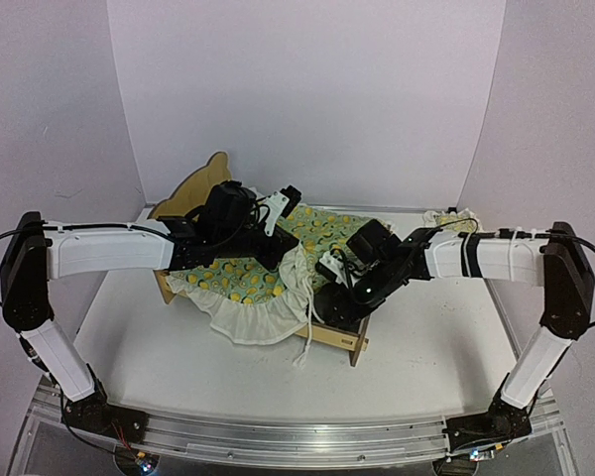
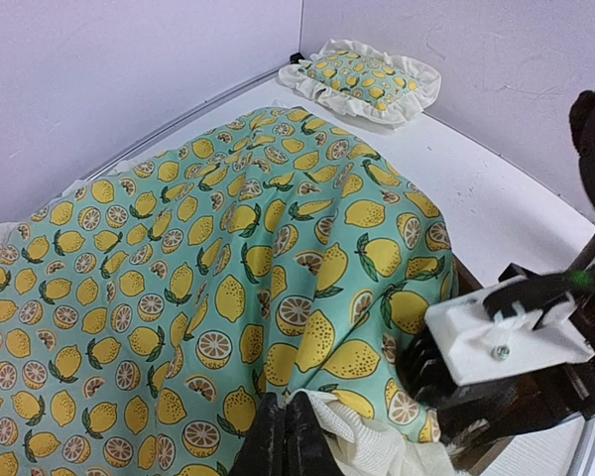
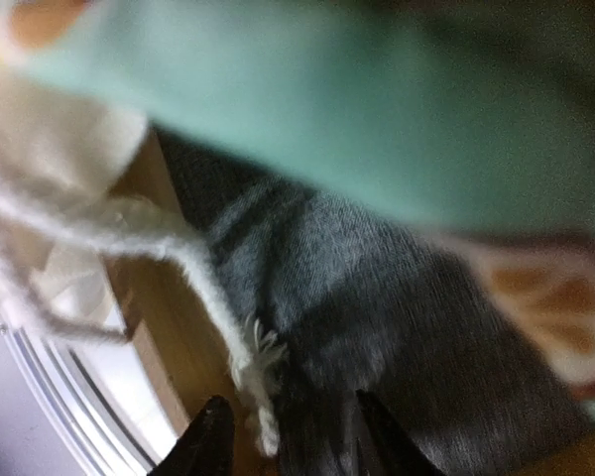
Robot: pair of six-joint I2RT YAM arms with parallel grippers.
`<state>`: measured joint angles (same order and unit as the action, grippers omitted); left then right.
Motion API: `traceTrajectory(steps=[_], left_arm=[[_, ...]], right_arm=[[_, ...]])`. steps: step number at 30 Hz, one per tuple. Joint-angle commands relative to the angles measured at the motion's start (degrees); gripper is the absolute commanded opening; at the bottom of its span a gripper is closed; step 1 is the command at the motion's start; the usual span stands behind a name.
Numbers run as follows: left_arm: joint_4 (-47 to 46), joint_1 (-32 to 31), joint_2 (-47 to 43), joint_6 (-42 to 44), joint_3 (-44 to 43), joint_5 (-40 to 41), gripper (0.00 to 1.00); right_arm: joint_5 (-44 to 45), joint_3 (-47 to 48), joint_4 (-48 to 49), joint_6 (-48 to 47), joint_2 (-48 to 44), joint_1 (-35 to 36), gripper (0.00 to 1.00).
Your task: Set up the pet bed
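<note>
The pet bed (image 1: 337,339) lies diagonally, headboard (image 1: 191,190) far-left.

blanket (image 1: 243,279) cloaks pet bed (image 1: 339,340), pillow (image 1: 452,216) far right

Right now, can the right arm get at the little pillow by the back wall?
Probably yes: the pillow lies uncovered close behind the right arm, nothing between them, and the right gripper is open.

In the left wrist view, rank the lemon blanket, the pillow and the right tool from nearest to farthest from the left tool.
1. the lemon blanket: right at the tips of the left tool, seemingly pinched.
2. the right tool: low right, at the blanket's edge.
3. the pillow: far back, top of view.
</note>
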<state>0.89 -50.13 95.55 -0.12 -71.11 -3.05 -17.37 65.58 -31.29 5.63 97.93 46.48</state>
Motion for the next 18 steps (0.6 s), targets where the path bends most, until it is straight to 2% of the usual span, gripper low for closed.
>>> traceTrajectory(steps=[1, 8, 9, 11, 13, 14, 16, 18], left_arm=[[-3.60, 0.47, -0.95, -0.71, -0.52, -0.29, 0.00], [-3.48, 0.38, -1.01, -0.83, -0.69, -0.69, 0.00], [-3.56, 0.41, -1.19, -0.89, -0.69, -0.74, 0.00], [-3.58, 0.45, -1.27, -1.02, -0.61, -0.82, 0.00], [-3.54, 0.42, -1.24, -0.90, -0.52, -0.82, 0.00], [-3.54, 0.46, -1.15, -0.85, -0.59, -0.82, 0.00], [-3.56, 0.44, -0.91, -0.76, -0.67, -0.94, 0.00], [-3.53, 0.40, -0.70, -0.76, -0.78, -1.29, 0.00]], right_arm=[[-1.07, 1.24, -1.59, 1.30, -6.29, 0.01, 0.49], [-5.15, -7.26, 16.03, 4.13, -8.67, -0.01, 0.49], [-4.15, -7.57, 16.71, 4.35, -8.88, -0.03, 0.46], [-2.79, -7.48, 16.99, 3.27, -8.92, -0.05, 0.30], [-2.21, -7.03, 14.91, -2.38, -8.79, 0.04, 0.24], [-0.47, -7.15, 13.73, -4.86, -9.10, 0.04, 0.27], [1.49, -6.34, 10.82, -10.52, -9.36, -0.20, 0.43], [-3.39, -3.36, 6.51, -12.26, -9.04, -2.11, 0.53]])
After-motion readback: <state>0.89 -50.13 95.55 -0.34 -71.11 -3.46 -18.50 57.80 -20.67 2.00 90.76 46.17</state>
